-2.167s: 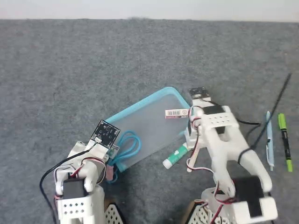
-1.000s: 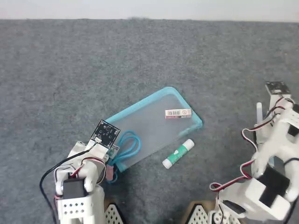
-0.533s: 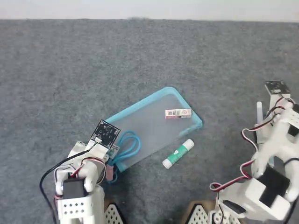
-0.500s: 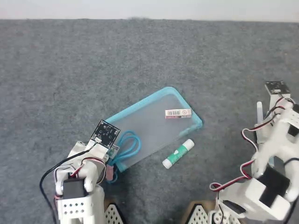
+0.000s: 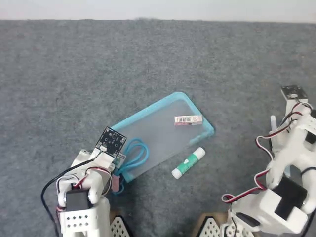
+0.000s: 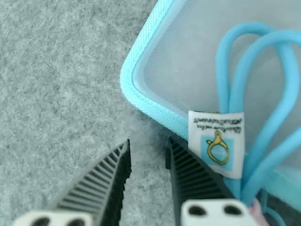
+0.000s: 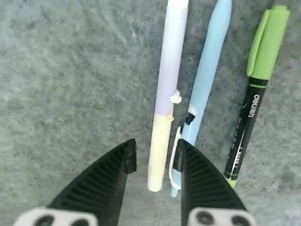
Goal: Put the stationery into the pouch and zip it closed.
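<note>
Currently the right gripper [image 7: 155, 147] hangs over a row of three pens at the right side of the surface [image 5: 98, 64], well apart from the pouch [image 5: 158, 133]. Its fingers are spread with nothing pinched.

Key relation: the pastel pen [image 7: 167, 89] runs straight away from the fingers, with its near end in the gap between the two tips. Its long axis is roughly in line with the fingers, so closing would cross the barrel. That looks well lined up for a pinch.

The light blue pen [image 7: 207, 70] lies parallel and just beside it, its near end close against one fingertip. The green highlighter [image 7: 256, 80] is next over, outside the gap.

Judgement: that finger may land on the blue pen or drag it along. A small shift toward the pastel pen's free side before descending would help.

The left gripper [image 6: 146, 150] sits at a corner of the pouch, fingers slightly apart and empty. One tip is just beside the turquoise edge, near the blue loop cord [image 6: 244, 94] and its tag [image 6: 216, 141]. I cannot tell whether the zip is open.

The glue stick [image 5: 188, 162] lies just beside the pouch's long edge, roughly parallel to it, between the two arms.

Judgement: the right arm is the nearer one to the pens, and it has just laid down the pastel pen. The task is at an early stage, as the pens and the glue stick lie outside the pouch.
</note>
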Available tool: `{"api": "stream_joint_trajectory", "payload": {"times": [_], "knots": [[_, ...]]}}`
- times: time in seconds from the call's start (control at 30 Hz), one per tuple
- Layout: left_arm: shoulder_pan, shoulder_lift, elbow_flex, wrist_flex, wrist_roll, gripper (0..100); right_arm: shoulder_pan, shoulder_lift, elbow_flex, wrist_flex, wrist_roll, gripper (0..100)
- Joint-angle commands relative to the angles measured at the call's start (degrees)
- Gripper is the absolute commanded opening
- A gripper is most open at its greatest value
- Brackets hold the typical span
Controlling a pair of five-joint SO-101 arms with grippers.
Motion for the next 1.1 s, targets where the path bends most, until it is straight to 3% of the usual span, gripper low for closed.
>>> {"api": "stream_joint_trajectory", "payload": {"times": [0.0, 0.2, 0.47, 0.73, 1.07], "knots": [[-0.4, -1.4, -0.4, -0.2, -0.4, 11, -7.4, -4.7, -3.3, 5.3, -7.0, 13.4], [-0.4, -1.4, -0.4, -0.2, -0.4, 11, -24.8, -6.8, -2.9, 7.3, -16.9, 13.4], [-0.4, -1.4, -0.4, -0.2, -0.4, 11, -40.0, -6.2, -10.1, 5.2, -16.6, 13.8], [-0.4, -1.4, -0.4, -0.2, -0.4, 11, -53.3, -6.1, -12.5, 4.2, 6.1, 13.8], [-0.4, -1.4, -0.4, -0.2, -0.4, 11, -55.1, -0.3, -13.0, 3.8, 24.4, 13.8]]}}
